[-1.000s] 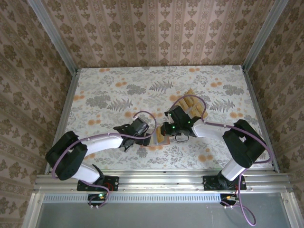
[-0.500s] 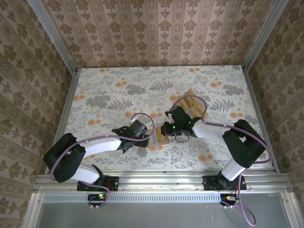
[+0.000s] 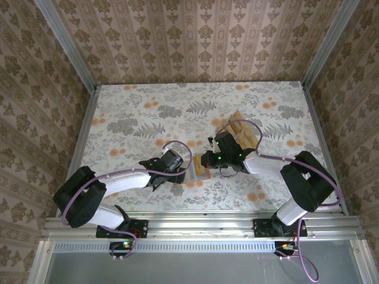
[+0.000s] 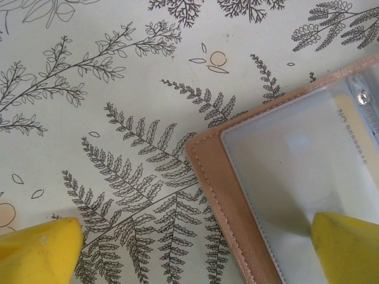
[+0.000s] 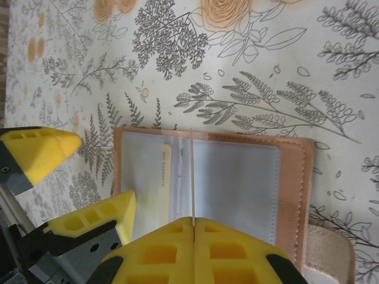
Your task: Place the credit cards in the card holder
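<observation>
The table, covered in one fern-and-flower print cloth, carries two arms: the left arm and the right arm both reach in toward the middle of its near half. Between their tips lies a single card holder, opened flat with its greyish inside up, two clear pockets side by side and one closing strap sticking out from its outer edge. Behind the right arm, toward the far right of the cloth, sits a fanned pile of tan credit cards; several overlap, and how many exactly cannot be told. Two more are apart from that pile: one slotted card shows yellowish through one of the holder's pockets, and one thin held card stands on edge over the holder's centre fold. The right gripper has its two yellow fingers pressed together on that upright card. The left gripper is spread wide and holds nothing, with one fingertip over a clear pocket of the holder and the other over bare cloth beside it.
</observation>
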You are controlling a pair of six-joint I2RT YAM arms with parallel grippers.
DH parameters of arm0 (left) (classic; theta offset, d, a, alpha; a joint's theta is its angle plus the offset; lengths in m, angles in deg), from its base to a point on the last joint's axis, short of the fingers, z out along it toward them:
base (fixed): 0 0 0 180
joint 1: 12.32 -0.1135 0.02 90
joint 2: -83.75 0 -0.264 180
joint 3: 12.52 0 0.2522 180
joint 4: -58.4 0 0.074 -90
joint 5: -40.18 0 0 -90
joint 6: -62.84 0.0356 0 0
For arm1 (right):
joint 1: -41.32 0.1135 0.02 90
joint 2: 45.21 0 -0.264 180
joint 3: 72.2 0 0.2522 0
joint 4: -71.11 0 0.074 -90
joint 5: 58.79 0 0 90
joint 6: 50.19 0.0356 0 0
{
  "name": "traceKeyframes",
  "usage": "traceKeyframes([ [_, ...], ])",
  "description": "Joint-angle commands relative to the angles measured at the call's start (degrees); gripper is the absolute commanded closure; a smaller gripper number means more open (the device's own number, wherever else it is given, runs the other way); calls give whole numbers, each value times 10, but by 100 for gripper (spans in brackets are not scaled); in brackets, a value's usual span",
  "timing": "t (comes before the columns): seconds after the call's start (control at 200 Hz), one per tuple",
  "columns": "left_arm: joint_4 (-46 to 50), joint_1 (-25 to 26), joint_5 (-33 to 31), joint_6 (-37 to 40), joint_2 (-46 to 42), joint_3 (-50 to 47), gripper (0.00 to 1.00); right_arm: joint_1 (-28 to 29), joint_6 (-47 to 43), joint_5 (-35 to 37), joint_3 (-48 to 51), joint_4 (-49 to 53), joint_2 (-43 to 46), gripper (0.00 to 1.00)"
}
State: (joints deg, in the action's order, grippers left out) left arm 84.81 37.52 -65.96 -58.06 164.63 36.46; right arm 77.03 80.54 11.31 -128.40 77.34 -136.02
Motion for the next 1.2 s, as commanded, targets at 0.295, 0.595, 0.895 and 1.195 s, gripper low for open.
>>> traceKeyframes([
  [0.295, 25, 3, -13, -10, -9, -14, 0, -3, 44, -49, 50, -168, -26, 100],
  [0.595, 24, 3, -14, -10, -8, -14, 0, -16, 64, -71, 76, -239, -44, 100],
  [0.895, 26, 3, -15, -9, -8, -14, 0, -40, 100, -115, 107, -330, -61, 100],
  [1.195, 31, 4, -16, -9, -9, -10, 0, -40, 133, -146, 113, -410, -114, 100],
])
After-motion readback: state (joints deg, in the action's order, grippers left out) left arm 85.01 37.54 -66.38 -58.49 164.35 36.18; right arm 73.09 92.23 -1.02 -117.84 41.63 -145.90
